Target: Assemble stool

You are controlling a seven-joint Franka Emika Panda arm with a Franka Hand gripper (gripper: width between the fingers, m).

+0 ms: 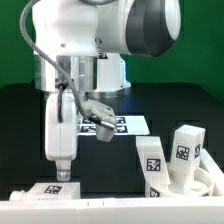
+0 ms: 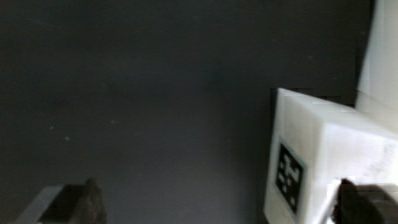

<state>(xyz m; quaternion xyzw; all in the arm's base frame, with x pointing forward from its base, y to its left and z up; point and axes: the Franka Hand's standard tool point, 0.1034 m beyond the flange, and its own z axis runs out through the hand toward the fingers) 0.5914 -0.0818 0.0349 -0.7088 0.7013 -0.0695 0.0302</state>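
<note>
My gripper (image 1: 62, 176) points straight down at the front of the exterior view's left, just above a white tagged stool part (image 1: 46, 190) lying on the black table. In the wrist view the gripper (image 2: 217, 206) is open, with dark fingertips (image 2: 71, 204) wide apart. The white tagged part (image 2: 317, 150) lies close to one finger and reaches partly into the gap; nothing is gripped. Two chunky white legs (image 1: 152, 160) (image 1: 186, 146) with tags stand at the exterior view's right. A curved white rim, apparently the seat (image 1: 207, 184), lies beneath them, partly hidden by the low white front edge.
The marker board (image 1: 118, 125) lies flat on the table behind the gripper. A low white edge (image 1: 110, 203) runs along the front. The robot's base (image 1: 100, 72) stands at the back, and bare black table (image 1: 105, 165) lies between the gripper and the legs.
</note>
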